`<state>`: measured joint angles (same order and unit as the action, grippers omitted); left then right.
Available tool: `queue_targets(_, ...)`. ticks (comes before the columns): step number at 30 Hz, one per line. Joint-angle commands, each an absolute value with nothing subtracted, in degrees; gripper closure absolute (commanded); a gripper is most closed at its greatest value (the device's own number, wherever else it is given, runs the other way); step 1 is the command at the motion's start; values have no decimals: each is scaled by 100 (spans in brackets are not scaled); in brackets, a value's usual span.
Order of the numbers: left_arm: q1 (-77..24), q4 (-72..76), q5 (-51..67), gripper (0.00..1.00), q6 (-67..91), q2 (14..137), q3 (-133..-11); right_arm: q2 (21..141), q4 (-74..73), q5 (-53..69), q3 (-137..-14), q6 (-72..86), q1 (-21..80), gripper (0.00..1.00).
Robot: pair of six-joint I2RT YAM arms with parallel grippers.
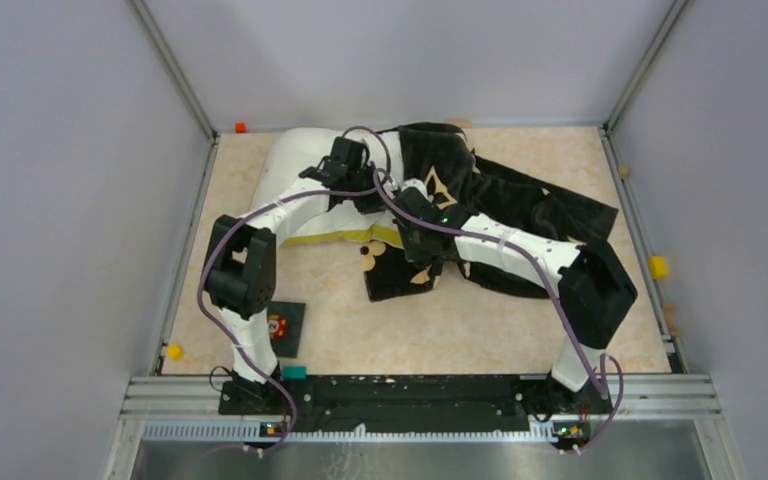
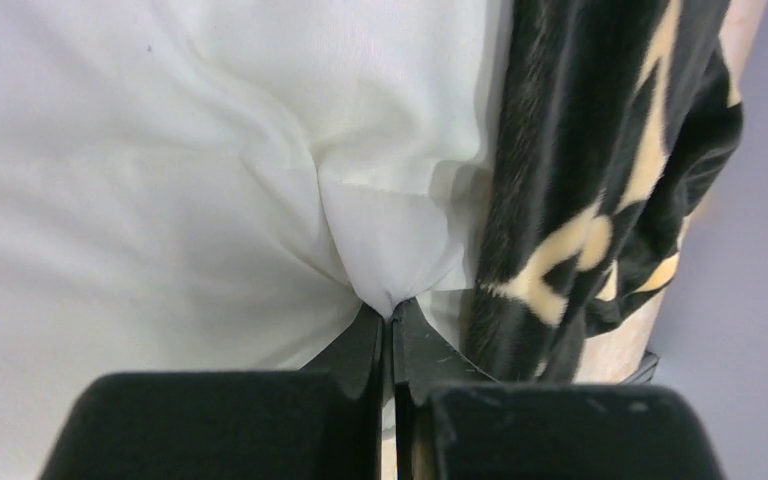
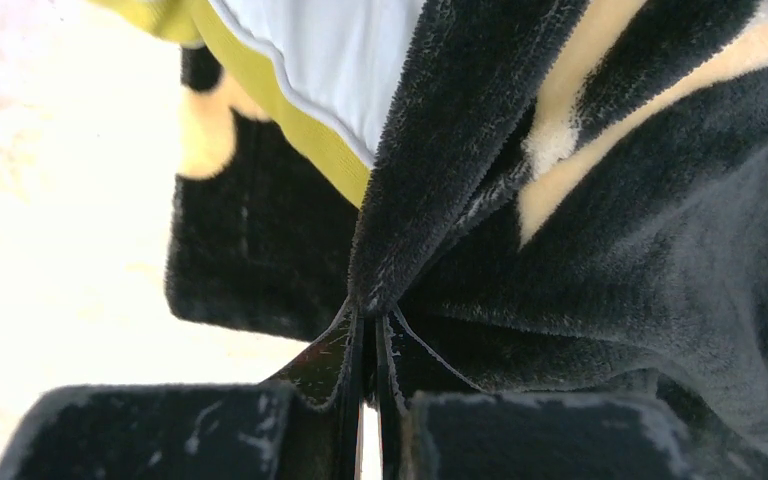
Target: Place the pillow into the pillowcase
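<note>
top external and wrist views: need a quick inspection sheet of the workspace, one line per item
surface: beige marbled tabletop, bare near the arms
job's things: white pillow at far left, its right end under the black flowered pillowcase; how far inside cannot be told
clutter: dark card and teal block by the left base; orange piece at the far left corner; yellow pieces at both side edges
grippers: left gripper shut on a pillow fold; right gripper shut on pillowcase fabric
cables: purple cables looped along both arms
surroundings: grey walls, metal frame rail in front
</note>
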<state>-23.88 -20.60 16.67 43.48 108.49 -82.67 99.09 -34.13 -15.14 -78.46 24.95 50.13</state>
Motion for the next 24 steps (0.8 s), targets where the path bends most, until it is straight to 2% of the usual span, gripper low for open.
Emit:
queue_targets(1, -2369, -1227, 1815, 100, 4721, 10700, -8746, 9805, -3349, -1181, -7857, 2685, 5100, 100)
queue_targets(7, -2998, -914, 1464, 100, 4842, 11136, -8387, 9788, -3639, -1047, -9378, 2423, 5102, 100)
queue_targets(9, -3126, -878, 1490, 100, 4909, 11355, -8268, 9767, -3580, -904, -9554, 2426, 5102, 100)
queue_targets(12, -3144, -595, 1562, 100, 4974, 11377, -7880, 9811, -3438, -948, -9174, 2513, 5060, 100)
queue_targets(17, -3035, -639, 1583, 100, 4751, 10955, -7669, 9744, -2718, -574, -7564, 2880, 4729, 100)
queue_targets(21, -2845, -835, 1707, 83, 4555, 10605, -7598, 9518, -2539, -587, -6887, 2950, 4590, 100)
queue_targets(22, -2817, -907, 1699, 77, 4479, 10501, -7576, 9426, -2567, -668, -6871, 2909, 4588, 95)
queue_targets(24, -2764, -1026, 1684, 63, 4337, 10271, -7508, 9242, -2634, -763, -6958, 2774, 4593, 79)
